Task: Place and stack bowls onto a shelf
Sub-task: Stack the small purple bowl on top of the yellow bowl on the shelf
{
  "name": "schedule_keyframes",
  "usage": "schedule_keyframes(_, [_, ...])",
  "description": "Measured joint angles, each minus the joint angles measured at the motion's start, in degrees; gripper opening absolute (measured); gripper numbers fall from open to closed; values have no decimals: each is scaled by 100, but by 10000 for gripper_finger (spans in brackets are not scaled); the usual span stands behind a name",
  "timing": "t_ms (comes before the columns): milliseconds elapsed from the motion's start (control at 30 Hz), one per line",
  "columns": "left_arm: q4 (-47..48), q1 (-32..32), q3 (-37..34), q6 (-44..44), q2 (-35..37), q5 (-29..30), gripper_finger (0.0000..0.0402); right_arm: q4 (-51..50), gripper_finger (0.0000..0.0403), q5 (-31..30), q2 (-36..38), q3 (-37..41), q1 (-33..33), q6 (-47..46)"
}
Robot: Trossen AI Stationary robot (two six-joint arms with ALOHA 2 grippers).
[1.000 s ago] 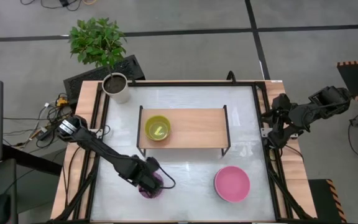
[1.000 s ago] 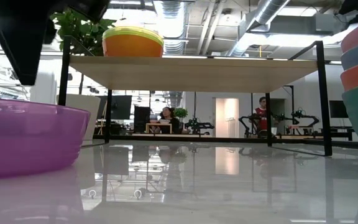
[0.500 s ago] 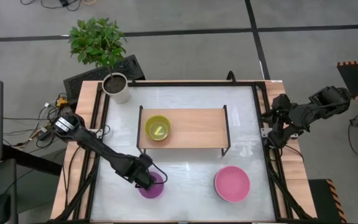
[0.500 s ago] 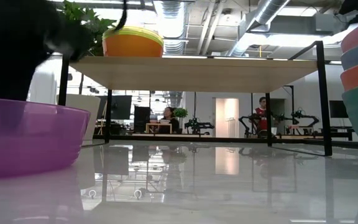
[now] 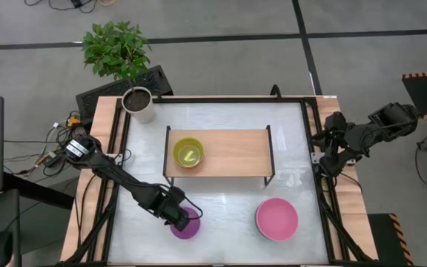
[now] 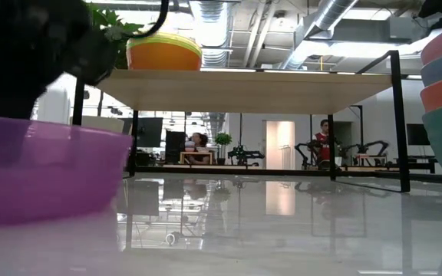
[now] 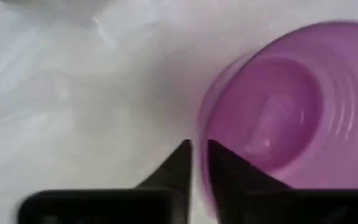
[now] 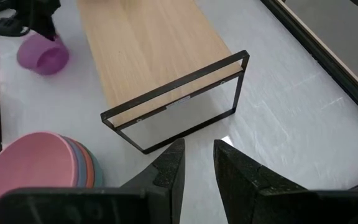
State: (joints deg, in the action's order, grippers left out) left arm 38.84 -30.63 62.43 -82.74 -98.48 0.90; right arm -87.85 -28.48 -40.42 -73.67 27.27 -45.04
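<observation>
Left gripper [image 5: 175, 216] jaws pinch the upright purple bowl's [image 5: 187, 225] rim

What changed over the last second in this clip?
The left gripper closed on the rim of the purple bowl, which has shifted toward the low camera and slightly toward the pink stack. The stack, the shelf with its yellow-green bowl and the right gripper stayed put.

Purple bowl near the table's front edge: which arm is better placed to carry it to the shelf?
The left arm. Its pincer is already pinched on the rim of the purple bowl, in front of the shelf. The right pincer waits off at the table's right edge, much farther from the bowl.
</observation>
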Motion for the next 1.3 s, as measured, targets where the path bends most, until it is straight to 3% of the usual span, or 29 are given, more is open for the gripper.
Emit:
schedule_keyframes(300, [230, 54, 1275, 86, 92, -18, 0, 1, 113, -3, 0, 0, 1, 33])
schedule_keyframes(533, [2384, 395, 3314, 298, 147, 906, 0, -1, 113, -12, 0, 0, 0, 50])
schedule_keyframes(633, [3038, 494, 3779, 516, 170, 1286, 0, 0, 113, -12, 0, 0, 0, 50])
schedule_keyframes(700, [3318, 498, 3770, 436, 154, 1369, 1, -1, 113, -12, 0, 0, 1, 53])
schedule_keyframes(833, [3248, 438, 3320, 655, 87, 921, 21, -1, 113, -12, 0, 0, 1, 52])
schedule_keyframes(1100, [921, 210, 1812, 664, 83, 233, 112, -5, 113, -12, 0, 0, 1, 54])
schedule_keyframes(1300, [275, 164, 979, 270, 83, 231, 166, -5, 113, -12, 0, 0, 2, 57])
